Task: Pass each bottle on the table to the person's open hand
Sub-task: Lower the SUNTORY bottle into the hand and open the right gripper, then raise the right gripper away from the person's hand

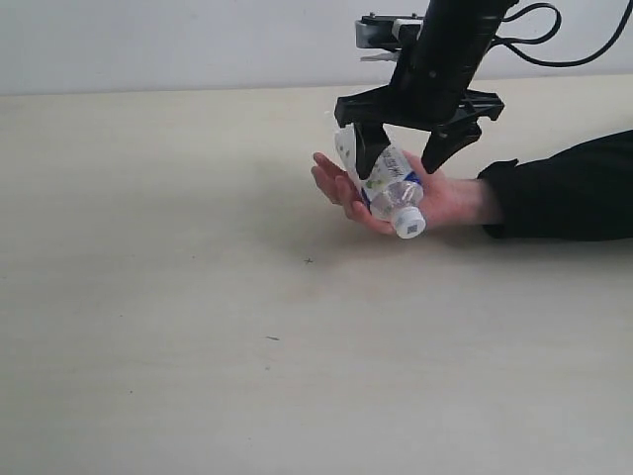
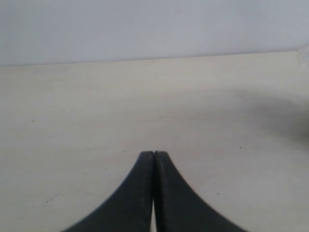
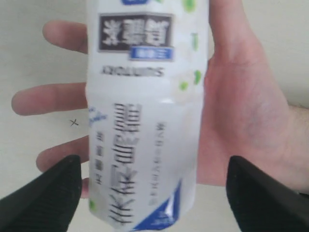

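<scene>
One bottle [image 1: 389,186] with a white label, green spots and a white cap lies tilted in the person's open hand [image 1: 450,201], cap toward the camera. The hand is held palm up above the table [image 1: 198,297], on an arm in a black sleeve. My right gripper [image 1: 399,168] hangs directly above it, open, its fingers straddling the bottle. In the right wrist view the bottle [image 3: 145,121] is blurred across the palm [image 3: 241,111]. The right gripper [image 3: 154,193] shows a gap on at least one side. My left gripper [image 2: 154,153] is shut and empty over bare table [image 2: 96,106].
The black-sleeved forearm [image 1: 564,188] reaches in from the right edge. The right arm's black cables [image 1: 554,49] loop above it. A pale wall [image 1: 148,40] runs behind the table's far edge. A few tiny dark specks [image 1: 308,261] mark the tabletop.
</scene>
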You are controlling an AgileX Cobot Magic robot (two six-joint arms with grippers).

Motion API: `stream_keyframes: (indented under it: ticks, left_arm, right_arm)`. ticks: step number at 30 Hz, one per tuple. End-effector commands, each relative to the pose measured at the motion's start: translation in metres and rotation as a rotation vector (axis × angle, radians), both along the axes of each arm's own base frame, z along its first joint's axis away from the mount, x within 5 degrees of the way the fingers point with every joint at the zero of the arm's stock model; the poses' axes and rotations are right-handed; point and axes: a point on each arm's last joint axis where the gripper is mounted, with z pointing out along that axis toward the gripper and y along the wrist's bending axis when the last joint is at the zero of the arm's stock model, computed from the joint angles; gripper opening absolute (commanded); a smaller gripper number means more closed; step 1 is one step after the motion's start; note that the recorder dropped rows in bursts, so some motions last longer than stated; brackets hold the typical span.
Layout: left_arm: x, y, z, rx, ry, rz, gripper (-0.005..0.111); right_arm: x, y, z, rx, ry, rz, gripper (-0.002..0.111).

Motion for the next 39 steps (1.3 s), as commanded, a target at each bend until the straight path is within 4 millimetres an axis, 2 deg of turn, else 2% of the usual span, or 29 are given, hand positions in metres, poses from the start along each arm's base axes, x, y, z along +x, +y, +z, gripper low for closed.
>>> stream_keyframes:
  ticks: [1, 9, 12, 15, 17, 21, 25, 28, 33, 37, 39]
  left_arm:
    - [0.0, 0.0, 0.0, 0.0, -0.009, 0.003, 0.003]
    - [0.0, 0.0, 0.0, 0.0, -0.009, 0.003, 0.003]
    - [0.0, 0.0, 0.0, 0.0, -0.009, 0.003, 0.003]
    - [0.0, 0.0, 0.0, 0.0, -0.009, 0.003, 0.003]
    - [0.0, 0.0, 0.0, 0.0, -0.009, 0.003, 0.003]
    - [0.0, 0.0, 0.0, 0.0, -0.009, 0.003, 0.003]
    - [0.0, 0.0, 0.0, 0.0, -0.009, 0.003, 0.003]
    - [0.0, 0.0, 0.0, 0.0, -0.009, 0.003, 0.003]
    - [0.0, 0.0, 0.0, 0.0, -0.009, 0.003, 0.003]
    - [0.0, 0.0, 0.0, 0.0, -0.009, 0.003, 0.003]
    - [0.0, 0.0, 0.0, 0.0, -0.009, 0.003, 0.003]
  right_arm:
    - [0.001, 0.0, 0.002, 0.003, -0.034, 0.003, 0.084]
    - [0.003, 0.0, 0.005, 0.012, -0.069, 0.015, 0.085]
    - [0.001, 0.0, 0.019, 0.02, -0.092, 0.025, 0.085]
    - [-0.006, -0.003, 0.041, 0.037, -0.134, 0.046, 0.082]
    - [-0.014, -0.005, 0.061, 0.053, -0.164, 0.065, 0.075]
    - [-0.039, -0.015, 0.096, 0.067, -0.206, 0.079, 0.038]
    - [-0.085, -0.03, 0.117, 0.072, -0.234, 0.104, 0.002]
    - [-0.133, -0.051, 0.131, 0.065, -0.29, 0.11, 0.0]
    - [-0.219, -0.089, 0.138, 0.113, -0.428, 0.095, 0.0]
    - [-0.288, -0.121, 0.135, 0.16, -0.6, 0.073, 0.0]
    - [-0.313, -0.134, 0.126, 0.166, -0.661, 0.052, 0.0]
